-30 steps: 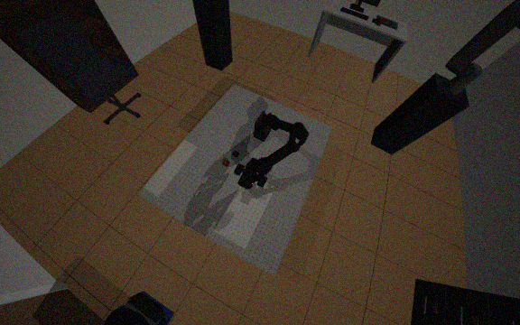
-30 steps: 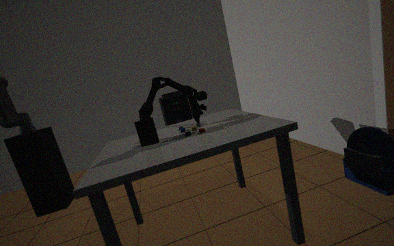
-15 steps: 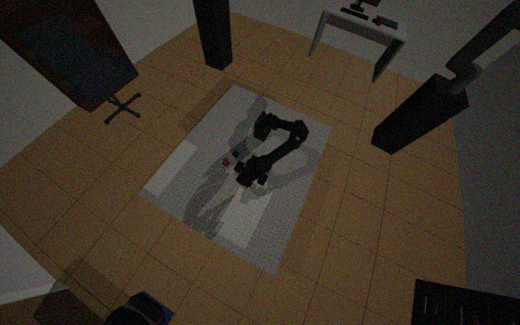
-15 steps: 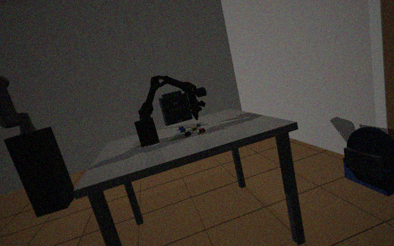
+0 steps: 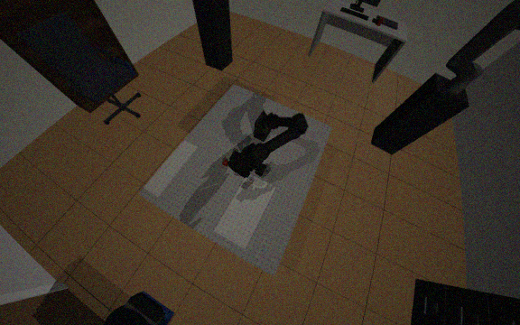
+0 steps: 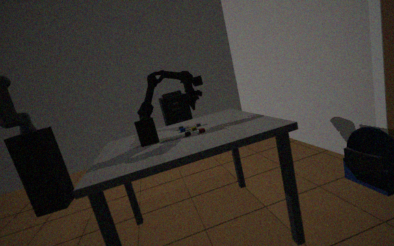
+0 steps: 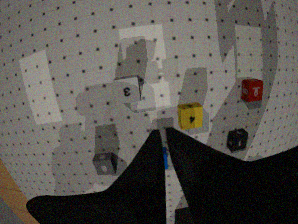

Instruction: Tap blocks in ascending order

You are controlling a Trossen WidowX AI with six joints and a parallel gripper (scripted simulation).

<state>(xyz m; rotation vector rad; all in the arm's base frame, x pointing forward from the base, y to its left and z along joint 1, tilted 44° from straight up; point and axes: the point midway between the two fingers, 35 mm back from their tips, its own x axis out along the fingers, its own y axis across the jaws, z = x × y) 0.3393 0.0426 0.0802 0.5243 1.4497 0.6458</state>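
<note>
Blocks first, top view: I see the red block (image 5: 225, 162) (image 6: 202, 130) (image 7: 252, 90) beside the pincer (image 5: 242, 165) (image 6: 193, 108) (image 7: 163, 130); others unclear. Exterior: pincer hangs above the group, clenched on nothing. Wrist: white block (image 7: 128, 92), "3", beyond the tips to one side; yellow block (image 7: 190, 116), apparently "4", just off the other. Likely between taps; if 3 is done, yellow's next: centre over it, dip, lift. No containers spotted around the pincer.
</note>
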